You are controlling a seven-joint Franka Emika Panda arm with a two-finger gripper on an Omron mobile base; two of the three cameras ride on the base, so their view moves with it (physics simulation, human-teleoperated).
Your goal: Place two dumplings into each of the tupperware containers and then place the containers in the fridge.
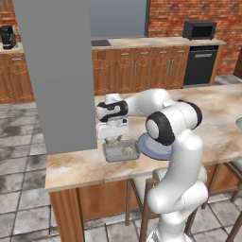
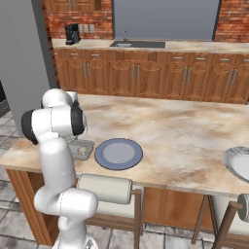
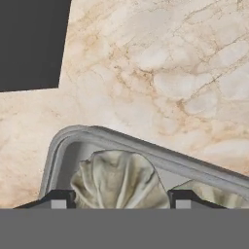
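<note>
Gripper point(image 3: 114, 199) hangs directly over the grey tub point(image 1: 121, 151), pointing down into it. The tub sits near the counter's point(image 1: 217, 118) front edge, touching or just beside the blue-grey plate point(image 2: 118, 153) on the side away from the stools.

Key relation: in the hand view one dumpling point(image 3: 119, 180) lies straight between the two fingertips point(image 3: 57, 199), one tip on either side of it. Jaws stand apart, just as wide as the dumpling. The tips look to press on it from both sides, with no room. A grip as far as I can judge.

A second dumpling point(image 3: 206, 192) shows at the lower right of the hand view, inside the same tub, just beside the first. In the left base view one pale lump is visible in the tub under the hand.

Judgement: this tub looks to have one dumpling, the second still in the gripper. Plate appears bare. The tub's long axis runs roughly along the counter edge. The next move likely needs a little lowering, then opening the jaws.

The teal tub is not identified here. A white plate point(image 2: 238, 163) sits well apart at the counter's far right.
</note>
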